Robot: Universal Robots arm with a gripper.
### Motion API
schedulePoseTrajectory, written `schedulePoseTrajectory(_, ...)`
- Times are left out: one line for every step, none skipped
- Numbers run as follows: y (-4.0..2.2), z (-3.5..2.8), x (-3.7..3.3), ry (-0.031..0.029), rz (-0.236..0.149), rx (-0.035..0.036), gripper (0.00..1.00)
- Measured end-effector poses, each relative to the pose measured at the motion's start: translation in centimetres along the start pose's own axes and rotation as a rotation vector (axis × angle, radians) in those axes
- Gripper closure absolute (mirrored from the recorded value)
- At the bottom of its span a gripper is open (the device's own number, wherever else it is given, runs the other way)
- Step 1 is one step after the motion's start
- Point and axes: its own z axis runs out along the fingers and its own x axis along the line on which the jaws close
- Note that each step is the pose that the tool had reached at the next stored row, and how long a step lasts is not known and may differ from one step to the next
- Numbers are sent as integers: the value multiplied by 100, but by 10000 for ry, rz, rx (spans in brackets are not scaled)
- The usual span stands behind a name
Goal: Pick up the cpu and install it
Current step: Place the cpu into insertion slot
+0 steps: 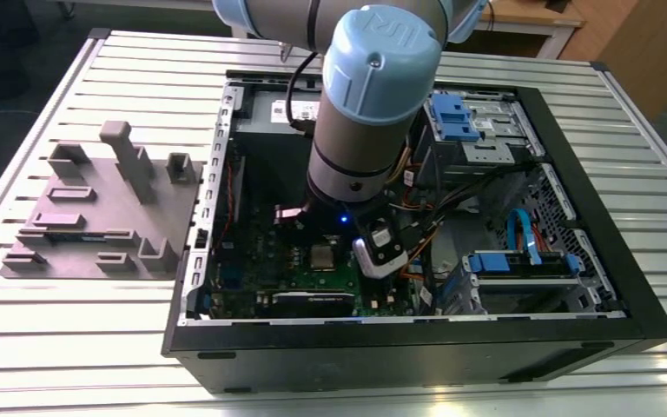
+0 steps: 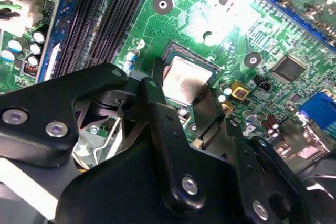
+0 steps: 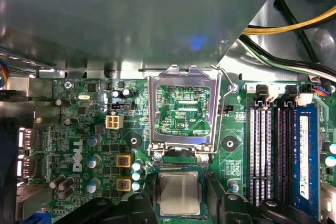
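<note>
1 cpu, 1 open socket frame beside, 1 mobo.

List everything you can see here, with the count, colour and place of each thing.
cpu: one, silver, in the socket on the board.
board: one, green, inside the case.
socket cover: one, silver metal, flipped open next to the cpu.
cables: several, yellow and black, inside the case beside the board.
case: one, black, lying open on the table.
tray: one, grey, on the table, at the exterior view's left of the case.
table: one, silver, slatted.
arm: one, grey and light blue, reaching into the case.
hand: one, black, right over the cpu.
</note>
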Motion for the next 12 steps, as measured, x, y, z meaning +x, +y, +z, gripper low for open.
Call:
schedulePoseTrajectory(0,-3,1,-1,0,-1,53)
schedulePoseTrajectory(0,-6,1,-1,0,-2,53)
schedulePoseTrajectory(0,-12,2,2,2,-2,53)
schedulePoseTrajectory(0,-16,2,1,2,-1,53)
schedulePoseTrajectory(0,-21,3,2,2,1,53)
schedulePoseTrajectory(0,-22,3,0,2,0,53)
schedulePoseTrajectory(0,-23,3,-1,1,-1,53)
schedulePoseTrajectory(0,-23,2,-1,1,2,53)
schedulePoseTrajectory(0,-24,2,0,0,6,53)
schedulePoseTrajectory(0,-25,2,1,0,8,53)
schedulePoseTrajectory(0,-25,2,1,0,9,53)
schedulePoseTrajectory(0,-25,2,1,1,9,53)
